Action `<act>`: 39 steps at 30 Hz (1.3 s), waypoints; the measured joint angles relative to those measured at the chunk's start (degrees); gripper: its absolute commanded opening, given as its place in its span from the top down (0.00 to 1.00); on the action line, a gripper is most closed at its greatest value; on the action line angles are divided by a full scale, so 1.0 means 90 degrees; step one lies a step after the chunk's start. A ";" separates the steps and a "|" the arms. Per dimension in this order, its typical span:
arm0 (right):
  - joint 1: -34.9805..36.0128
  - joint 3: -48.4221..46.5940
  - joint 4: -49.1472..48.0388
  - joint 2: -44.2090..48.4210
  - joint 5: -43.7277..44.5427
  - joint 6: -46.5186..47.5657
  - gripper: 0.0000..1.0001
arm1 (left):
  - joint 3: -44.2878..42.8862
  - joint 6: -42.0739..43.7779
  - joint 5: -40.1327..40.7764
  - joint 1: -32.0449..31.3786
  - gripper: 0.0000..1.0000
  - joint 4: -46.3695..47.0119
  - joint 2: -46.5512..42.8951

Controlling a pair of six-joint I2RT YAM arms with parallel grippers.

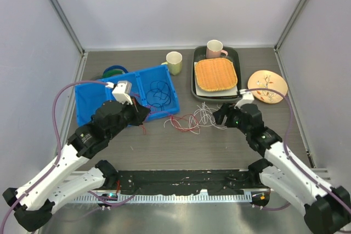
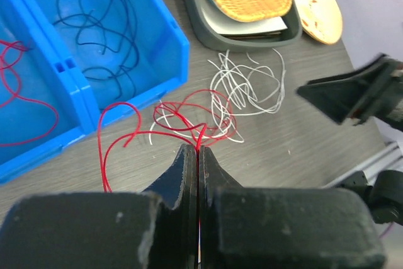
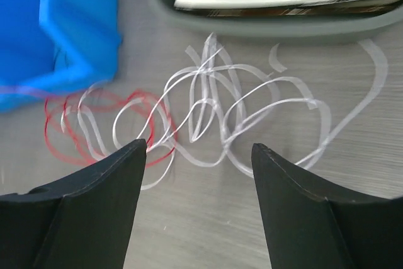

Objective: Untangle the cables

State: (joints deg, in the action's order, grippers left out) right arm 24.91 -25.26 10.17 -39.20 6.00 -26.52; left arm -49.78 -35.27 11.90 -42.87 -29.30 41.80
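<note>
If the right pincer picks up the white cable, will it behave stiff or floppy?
Probably floppy and light: the white cable is thread-thin and lies in loose loops. It would likely drag the red cable along, since their loops overlap.

Bright even overhead light, soft shadows; right wrist view motion-blurred, white cables (image 3: 201, 86) smeared.
</note>
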 measured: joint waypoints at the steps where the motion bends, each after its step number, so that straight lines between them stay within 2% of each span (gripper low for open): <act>1: 0.0066 -0.0036 -0.0087 -0.0335 -0.0347 0.0114 0.26 | 0.0012 0.0007 -0.0075 0.0000 1.00 0.0036 -0.0019; 4: 0.0750 -0.0148 -0.0328 -0.1258 -0.0865 0.0469 0.26 | 0.0075 0.0041 -0.0318 0.0000 1.00 0.0175 -0.0119; 8: 0.2635 -0.0515 -0.0520 -0.2285 -0.0342 0.1039 0.27 | 0.0180 0.0097 -0.0529 0.0000 1.00 0.0294 -0.0284; 10: 0.3286 -0.0857 -0.0712 -0.2990 -0.0073 0.1294 0.28 | 0.0214 0.0121 -0.0612 0.0000 1.00 0.0330 -0.0362; 15: 0.3514 -0.1666 -0.1025 -0.4408 0.0308 0.1666 0.30 | 0.0287 0.0141 -0.0687 -0.0002 1.00 0.0374 -0.0508; 16: 0.3512 -0.1928 -0.1120 -0.4952 0.0410 0.1785 0.37 | 0.0311 0.0141 -0.0687 -0.0002 1.00 0.0376 -0.0563; 18: 0.3512 -0.1989 -0.1122 -0.5139 0.0415 0.1829 0.50 | 0.0316 0.0141 -0.0678 -0.0002 1.00 0.0376 -0.0585; 19: 0.3512 -0.2042 -0.1103 -0.5306 0.0401 0.1858 0.75 | 0.0321 0.0138 -0.0624 -0.0002 1.00 0.0374 -0.0610; 20: 0.3512 -0.2125 -0.1030 -0.5493 0.0401 0.1868 0.86 | 0.0321 0.0134 -0.0578 -0.0002 1.00 0.0369 -0.0627; 22: 0.3512 -0.2251 -0.0857 -0.5695 0.0474 0.1872 0.99 | 0.0321 0.0109 -0.0316 -0.0002 1.00 0.0345 -0.0675; 27: 0.3504 -0.2212 -0.0493 -0.5319 0.1202 0.1671 0.99 | 0.0287 -0.0228 0.0998 -0.0005 1.00 -0.0124 -0.0692; 30: 0.3259 -0.2013 -0.0231 -0.4388 0.1821 0.1333 0.99 | 0.0107 -0.0580 0.2038 -0.0007 1.00 -0.0665 -0.0597; 32: 0.2713 -0.1911 -0.0036 -0.3660 0.2120 0.1001 0.99 | -0.0007 -0.0794 0.2528 -0.0007 1.00 -0.0935 -0.0505; 35: 0.1460 -0.1717 0.0299 -0.2659 0.2412 0.0362 0.99 | -0.0136 -0.1098 0.3116 -0.0007 1.00 -0.1287 -0.0362; 37: 0.0639 -0.1615 0.0401 -0.2290 0.2261 -0.0002 0.99 | -0.0177 -0.1384 0.3079 -0.0061 1.00 -0.1375 -0.0306; 39: 0.0168 -0.1542 0.0653 -0.1870 0.2013 -0.0374 0.99 | -0.0197 -0.1566 0.2922 -0.0187 1.00 -0.1370 -0.0177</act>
State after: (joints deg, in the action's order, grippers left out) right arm 26.41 -39.13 16.05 -56.03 24.12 -29.89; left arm -51.55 -49.36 38.20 -44.56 -41.63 40.21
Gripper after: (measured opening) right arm 0.048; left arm 0.020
